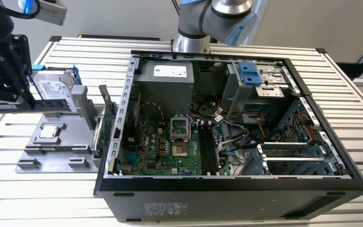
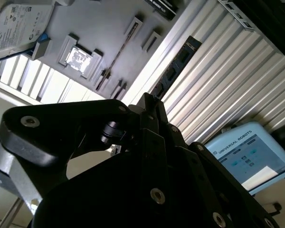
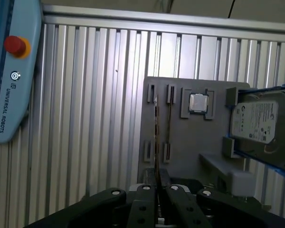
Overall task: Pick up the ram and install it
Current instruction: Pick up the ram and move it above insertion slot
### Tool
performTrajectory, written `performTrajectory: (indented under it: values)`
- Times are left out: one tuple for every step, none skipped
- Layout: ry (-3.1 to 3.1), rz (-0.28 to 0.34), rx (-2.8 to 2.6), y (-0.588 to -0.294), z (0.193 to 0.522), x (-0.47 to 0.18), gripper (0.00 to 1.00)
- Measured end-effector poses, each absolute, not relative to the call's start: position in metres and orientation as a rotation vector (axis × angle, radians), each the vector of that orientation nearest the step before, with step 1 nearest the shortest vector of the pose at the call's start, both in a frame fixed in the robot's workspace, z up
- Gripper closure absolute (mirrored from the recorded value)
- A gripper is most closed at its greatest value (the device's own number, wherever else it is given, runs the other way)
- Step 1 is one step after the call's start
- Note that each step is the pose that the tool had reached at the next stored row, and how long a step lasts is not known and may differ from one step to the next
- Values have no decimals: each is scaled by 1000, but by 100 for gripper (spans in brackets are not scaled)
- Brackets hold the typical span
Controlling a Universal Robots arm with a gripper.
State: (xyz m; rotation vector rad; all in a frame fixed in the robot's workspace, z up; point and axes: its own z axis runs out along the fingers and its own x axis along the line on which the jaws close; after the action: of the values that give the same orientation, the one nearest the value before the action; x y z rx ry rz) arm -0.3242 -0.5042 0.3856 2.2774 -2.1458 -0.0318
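In the exterior view my black gripper (image 1: 21, 105) hangs at the far left, over the grey fixture plate (image 1: 74, 146), shut on the ram (image 1: 50, 105). The ram is a long thin stick held level and raised off the plate, in front of the hard drive. The first wrist view has the ram (image 3: 156, 137) edge-on, running out from between the closed fingertips of the gripper (image 3: 156, 192). In the second wrist view the ram (image 2: 178, 64) sticks out past the gripper (image 2: 149, 102). The motherboard's black slots (image 1: 207, 149) lie inside the open computer case (image 1: 232, 182).
On the plate sit a silver hard drive with blue rails (image 1: 55, 87), a square processor chip (image 1: 50, 132) and an upright green expansion card (image 1: 109, 118). A blue teach pendant (image 3: 9, 71) lies on the ribbed aluminium table (image 1: 17, 194). The case walls rise at the exterior view's right of the plate.
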Motion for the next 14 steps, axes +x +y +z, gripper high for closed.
performTrajectory:
  values:
    - [-2146,-32,2277,-504,386,-323,100]
    - [-2146,-32,2277,-504,386,-322,100]
    - [-2146,-32,2277,-504,386,-321,100]
    - [-2146,-32,2277,-504,386,-320,100]
    - [-2146,-32,2277,-504,386,-319,100]
    - [-2146,-32,2277,-504,386,-317,100]
    - [-2146,-32,2277,-504,386,-316,100]
    - [-2146,-32,2277,-504,386,-315,100]
    - [-2146,-32,2277,-504,386,-314,100]
    - [-2146,-32,2277,-504,386,-313,100]
    - [-2146,-32,2277,-504,386,-312,100]
    - [-2146,-32,2277,-504,386,-311,100]
    - [-2146,-32,2277,-504,386,-309,100]
    - [-2146,-32,2277,-504,386,-308,100]
